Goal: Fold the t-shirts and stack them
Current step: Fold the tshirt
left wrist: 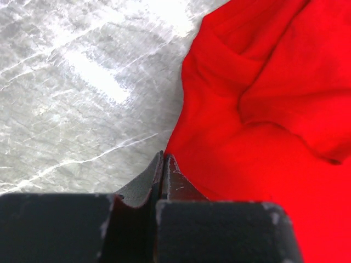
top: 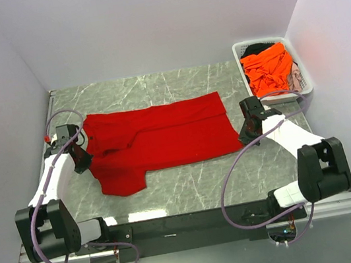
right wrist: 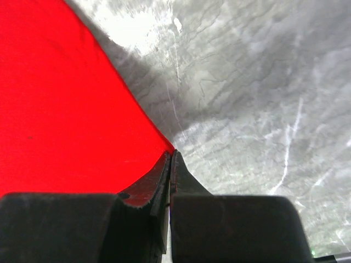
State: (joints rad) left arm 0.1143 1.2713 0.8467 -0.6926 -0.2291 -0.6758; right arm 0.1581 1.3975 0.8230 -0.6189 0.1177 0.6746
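Top external view: a red t-shirt [top: 163,137] lies spread flat across the middle of a grey marbled table [top: 191,189]; the left gripper [top: 81,161] sits at its left edge, the right gripper [top: 246,137] at its near right corner; a white basket [top: 238,58] in the far right corner holds an orange t-shirt [top: 269,70] and a dark one [top: 257,48].

Left wrist view: the left gripper [left wrist: 163,161] has its jaws pressed together, pinching the edge of the red t-shirt [left wrist: 263,109]; the table [left wrist: 71,82] fills the left.

Right wrist view: the right gripper [right wrist: 171,159] is likewise clamped, on the pointed corner of the red t-shirt [right wrist: 55,109]; the table [right wrist: 247,82] lies to the right.
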